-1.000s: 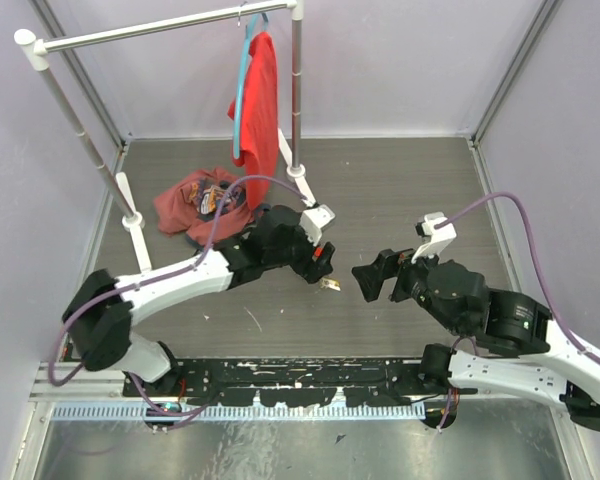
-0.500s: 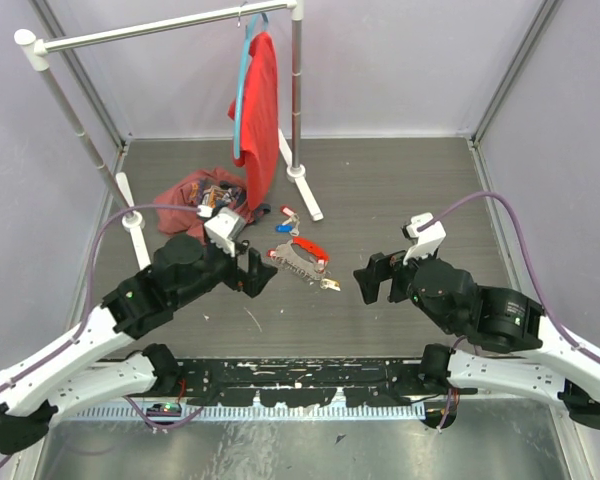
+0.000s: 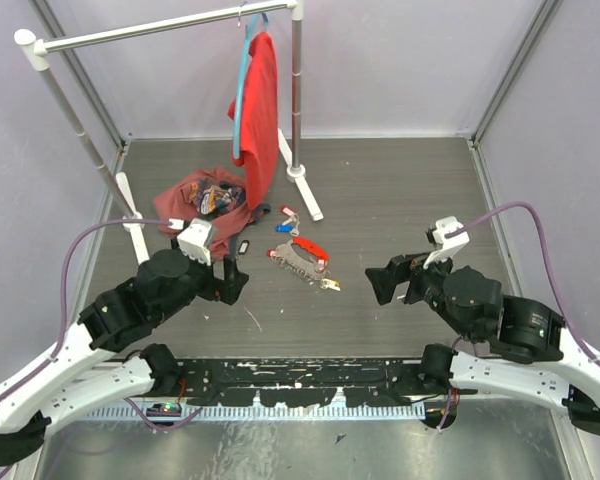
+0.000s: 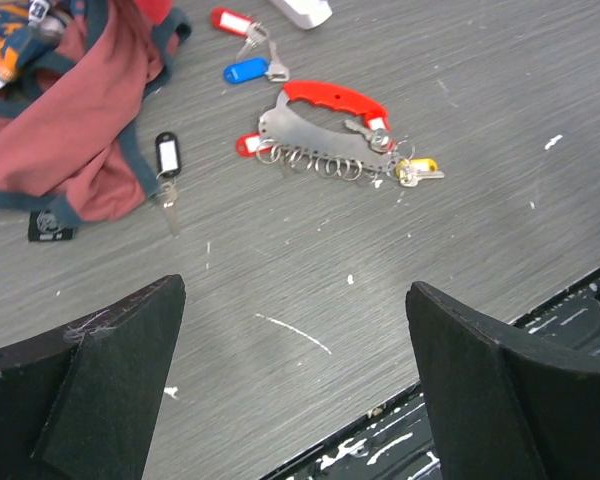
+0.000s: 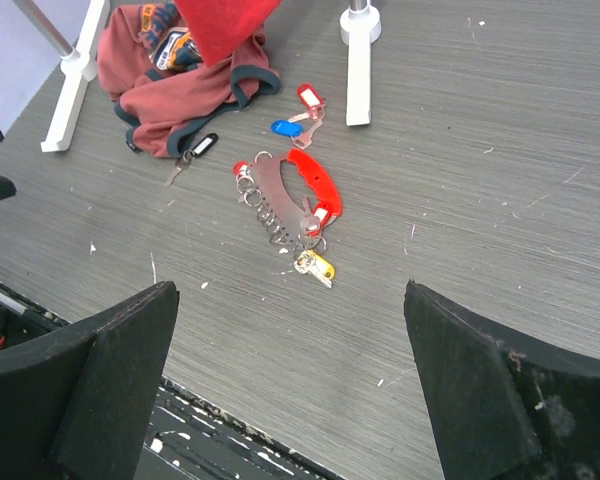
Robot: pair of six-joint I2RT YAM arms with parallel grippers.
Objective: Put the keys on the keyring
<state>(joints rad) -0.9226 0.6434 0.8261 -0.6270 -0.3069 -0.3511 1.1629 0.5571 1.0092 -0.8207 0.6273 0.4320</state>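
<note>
The keyring (image 3: 298,258) lies flat mid-table: a silver plate with a row of small rings, a curved red handle and a small yellow tag (image 3: 330,284). It also shows in the left wrist view (image 4: 320,130) and the right wrist view (image 5: 290,195). Three loose keys lie behind it, with a red tag (image 3: 288,212), a blue tag (image 3: 283,228) and a black tag (image 3: 243,246). My left gripper (image 3: 232,282) hangs open and empty, left of the keyring. My right gripper (image 3: 388,283) is open and empty to its right. Neither touches anything.
A crumpled red shirt (image 3: 202,197) lies at the back left, next to the black-tagged key. A clothes rack (image 3: 296,90) stands behind with a red shirt (image 3: 260,110) on a blue hanger; its white foot (image 3: 305,190) reaches toward the keys. A black rail (image 3: 300,375) runs along the near edge.
My left gripper opened and drew back from the keyring toward the near left, leaving the keyring on the table. The right gripper shifted slightly right.
</note>
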